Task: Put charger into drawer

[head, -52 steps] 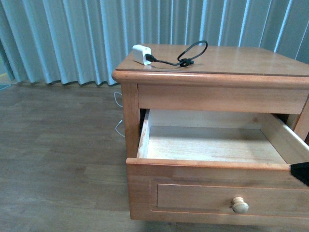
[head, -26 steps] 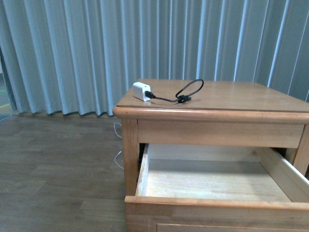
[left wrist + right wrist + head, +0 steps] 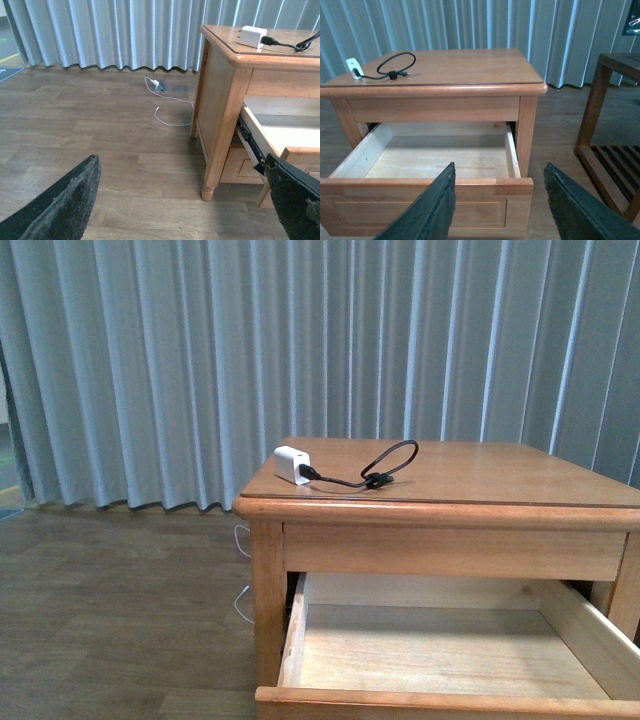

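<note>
Front view: the charger (image 3: 292,464) sits on the cabinet top (image 3: 480,472), near its front left corner, with its black cable (image 3: 388,462) looped toward the middle. The drawer (image 3: 430,650) below is pulled out and has nothing in it. Neither arm shows here. Because the cube is close to the left edge, a sideways nudge could push it off onto the floor.

Left wrist view: the left gripper (image 3: 181,167) hangs low beside the cabinet, fingers wide apart and holding nothing, well below the charger (image 3: 253,36). Rising from here, it could likely knock the overhanging top edge or the drawer's (image 3: 280,135) side. A white cord (image 3: 170,107) lies on the floor by the cabinet's back leg and is not part of the job.

Right wrist view: the right gripper (image 3: 500,172) hovers before the drawer (image 3: 440,157), fingers spread and empty. The charger (image 3: 354,67) is at the far corner from this arm. If only the cube is gripped, the trailing cable may drag, catch the top edge, or end up draped over the drawer's front rim instead of inside.
</note>
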Robot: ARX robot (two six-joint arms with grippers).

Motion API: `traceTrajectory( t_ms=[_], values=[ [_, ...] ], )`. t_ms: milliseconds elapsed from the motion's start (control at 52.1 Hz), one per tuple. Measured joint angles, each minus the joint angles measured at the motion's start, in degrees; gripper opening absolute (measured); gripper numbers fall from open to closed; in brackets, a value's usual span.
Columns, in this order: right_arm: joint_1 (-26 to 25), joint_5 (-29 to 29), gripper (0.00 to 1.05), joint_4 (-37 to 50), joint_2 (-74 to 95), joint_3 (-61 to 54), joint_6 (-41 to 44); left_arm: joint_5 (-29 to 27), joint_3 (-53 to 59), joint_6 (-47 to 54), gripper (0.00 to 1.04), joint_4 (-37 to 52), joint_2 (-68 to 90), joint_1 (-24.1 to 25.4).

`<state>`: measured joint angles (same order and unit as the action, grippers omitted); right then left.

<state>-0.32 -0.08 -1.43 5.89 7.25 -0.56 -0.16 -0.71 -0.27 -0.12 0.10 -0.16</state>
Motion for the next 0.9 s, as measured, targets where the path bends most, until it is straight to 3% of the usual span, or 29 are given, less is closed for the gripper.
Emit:
traceTrajectory(
  t_ms=[38,134,288,805,901],
  values=[
    [0.04,-0.02,0.48,0.0,-0.09,-0.59,0.33,0.02,0.0,0.02,0.99,0.0,0.0,0.0],
    [0.09,0.02,0.74,0.0,-0.31,-0.79,0.35,0.02,0.0,0.0,0.99,0.0,0.0,0.0],
    [0.09,0.02,0.99,0.0,-0.35,-0.79,0.31,0.02,0.0,0.0,0.99,0.0,0.0,0.0],
    [0.09,0.02,0.97,0.0,-0.35,-0.79,0.35,0.02,0.0,0.0,0.99,0.0,0.0,0.0],
    [0.11,0.02,0.97,0.0,-0.35,-0.79,0.35,-2.71,-0.94,3.52,0.99,-0.68,4.96,-1.97]
  ],
)
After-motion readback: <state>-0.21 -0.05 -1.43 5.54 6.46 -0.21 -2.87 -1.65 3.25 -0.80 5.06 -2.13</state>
